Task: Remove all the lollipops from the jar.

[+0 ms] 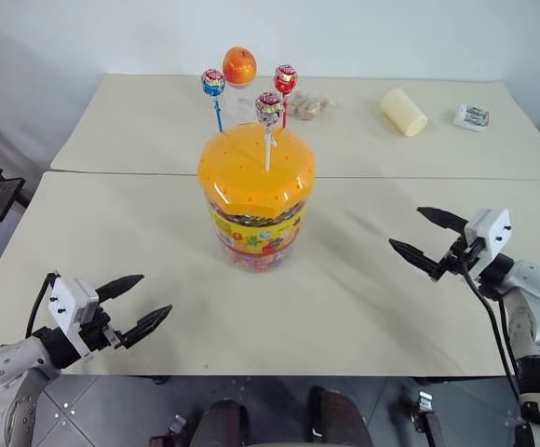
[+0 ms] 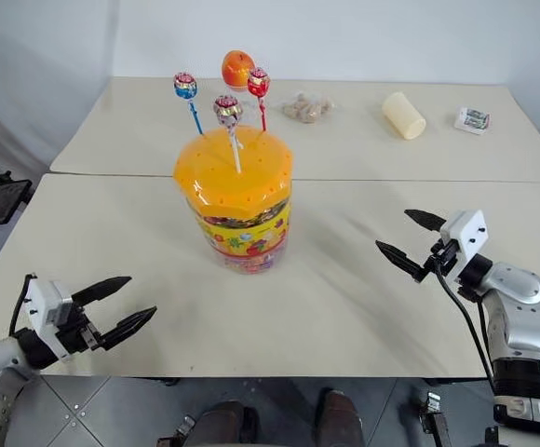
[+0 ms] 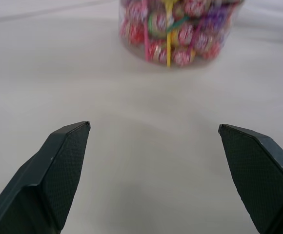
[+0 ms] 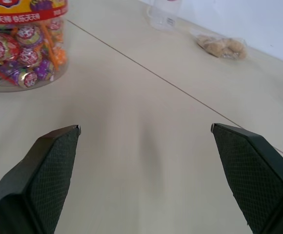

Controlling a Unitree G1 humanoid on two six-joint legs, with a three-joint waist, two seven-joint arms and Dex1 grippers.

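Both arms low, level, flanking jar (image 1: 256,200).

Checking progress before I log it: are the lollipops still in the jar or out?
Still in. All three lollipops stand upright, sticks in the orange lid of the jar.

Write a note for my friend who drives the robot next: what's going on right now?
Left gripper: open, empty, low over the table's near edge.
Right gripper: open, empty, over the table right of the jar.
Jar: upright mid-table, lid on.
Blue lollipop, silvery lollipop and red lollipop all stand in the lid.
Done: nothing.
Left: pull out all three.
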